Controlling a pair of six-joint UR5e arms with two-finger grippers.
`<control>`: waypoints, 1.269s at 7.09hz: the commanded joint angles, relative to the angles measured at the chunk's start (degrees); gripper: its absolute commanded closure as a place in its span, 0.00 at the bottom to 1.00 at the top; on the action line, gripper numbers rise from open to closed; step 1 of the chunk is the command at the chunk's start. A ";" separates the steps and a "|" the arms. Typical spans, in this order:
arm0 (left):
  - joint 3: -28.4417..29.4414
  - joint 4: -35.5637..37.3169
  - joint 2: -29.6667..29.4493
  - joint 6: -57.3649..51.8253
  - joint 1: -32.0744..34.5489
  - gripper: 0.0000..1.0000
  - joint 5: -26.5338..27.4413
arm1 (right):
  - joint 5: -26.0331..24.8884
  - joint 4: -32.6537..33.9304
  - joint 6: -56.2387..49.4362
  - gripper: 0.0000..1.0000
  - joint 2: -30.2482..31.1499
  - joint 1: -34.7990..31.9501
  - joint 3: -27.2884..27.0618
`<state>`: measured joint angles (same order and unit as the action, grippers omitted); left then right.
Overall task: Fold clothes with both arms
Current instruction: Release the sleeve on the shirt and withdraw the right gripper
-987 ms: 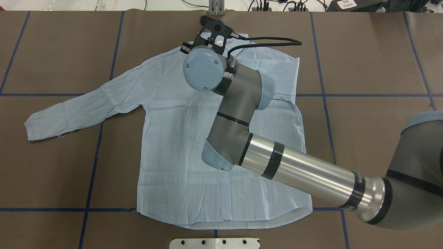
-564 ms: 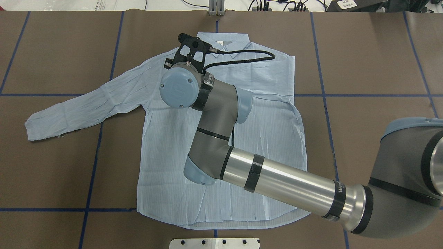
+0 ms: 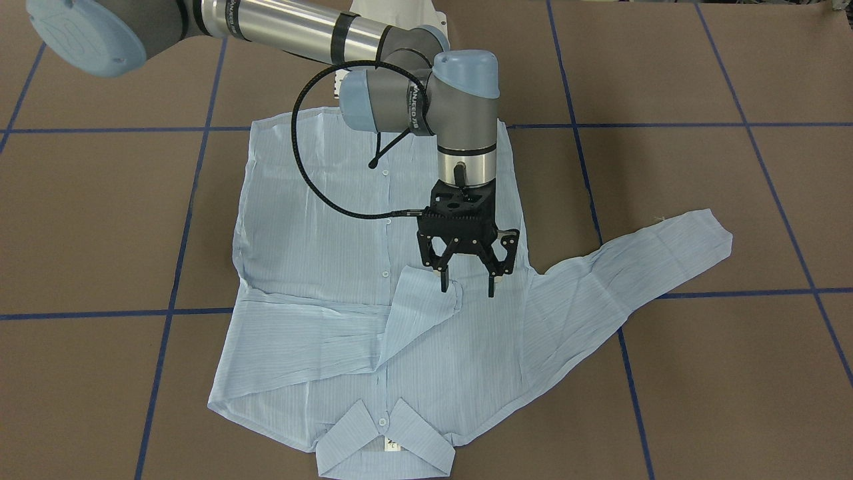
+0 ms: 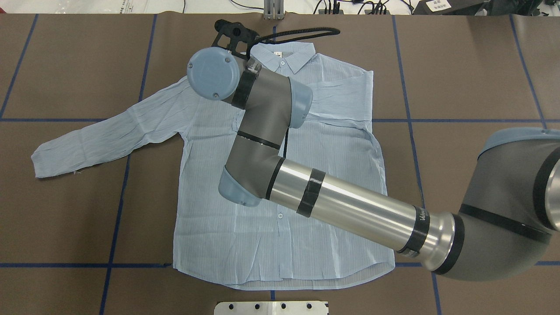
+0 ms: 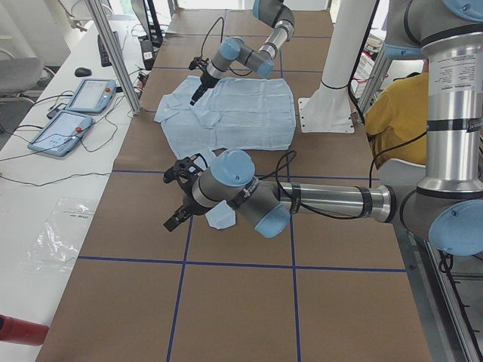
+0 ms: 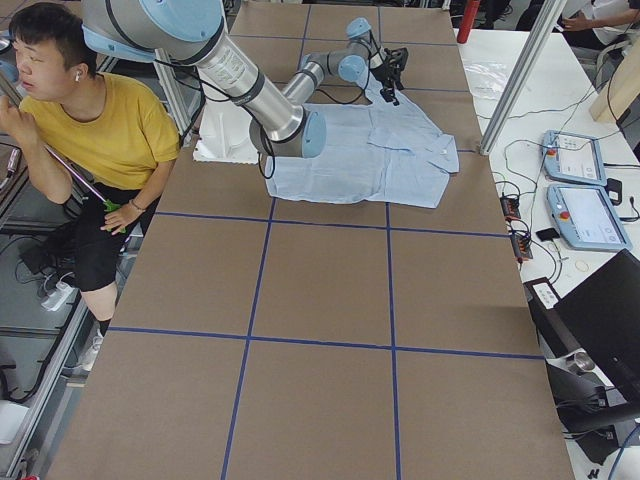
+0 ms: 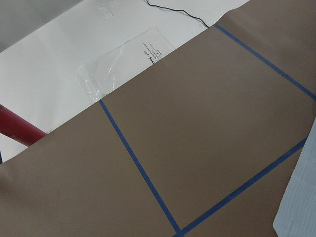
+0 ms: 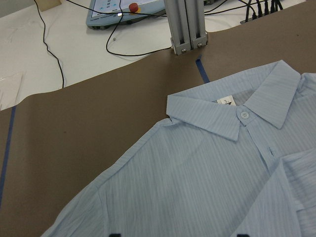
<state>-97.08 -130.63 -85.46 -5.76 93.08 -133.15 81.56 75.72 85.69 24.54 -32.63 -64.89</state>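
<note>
Brown paper-covered table point(image 4: 481, 65) gridded with blue tape point(image 4: 472, 120), beside a white bench point(image 6: 570, 90) holding teach pendants point(image 6: 572, 158).

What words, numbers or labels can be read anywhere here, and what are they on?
"3": on the white tag inside the collar of the shirt, in the right wrist view.
Lettering on the wrist of the right arm: too blurred to read.
Print on the clear plastic bag, in the left wrist view: too small to read.
White label at the overhead view's top right: too small to read.
</note>
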 commanded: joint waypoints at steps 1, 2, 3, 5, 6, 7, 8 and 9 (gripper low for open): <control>0.31 -2.68 -0.58 5.90 -0.09 0.00 0.00 | 4.57 0.49 -5.77 0.00 2.68 -4.36 -0.58; 0.48 -6.62 0.11 6.63 -0.17 0.00 0.00 | 5.27 -1.69 -5.97 0.00 5.22 -5.06 -2.76; 0.48 -9.01 1.34 6.73 -0.61 0.00 -0.18 | 12.58 -1.54 -8.76 0.00 10.30 -7.86 -8.27; 1.97 -9.73 1.35 19.64 -8.21 0.00 -1.68 | 25.16 1.52 -20.93 0.00 22.59 -18.02 -21.79; 3.63 -15.91 1.61 28.61 -11.92 0.00 0.68 | 32.53 3.98 -30.48 0.00 28.83 -24.95 -27.51; 8.35 -25.63 1.61 37.84 -16.74 0.00 5.75 | 39.31 4.00 -40.15 0.00 34.63 -31.55 -29.83; 12.31 -32.95 1.61 46.46 -22.53 0.03 12.85 | 43.81 3.48 -47.12 0.00 38.96 -36.40 -29.94; 13.83 -35.89 1.61 54.98 -27.98 0.11 18.31 | 46.90 3.30 -52.24 0.00 42.83 -40.02 -30.47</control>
<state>-86.25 -160.64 -83.85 38.57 71.79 -121.88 123.52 79.21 41.14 62.04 -67.25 -94.36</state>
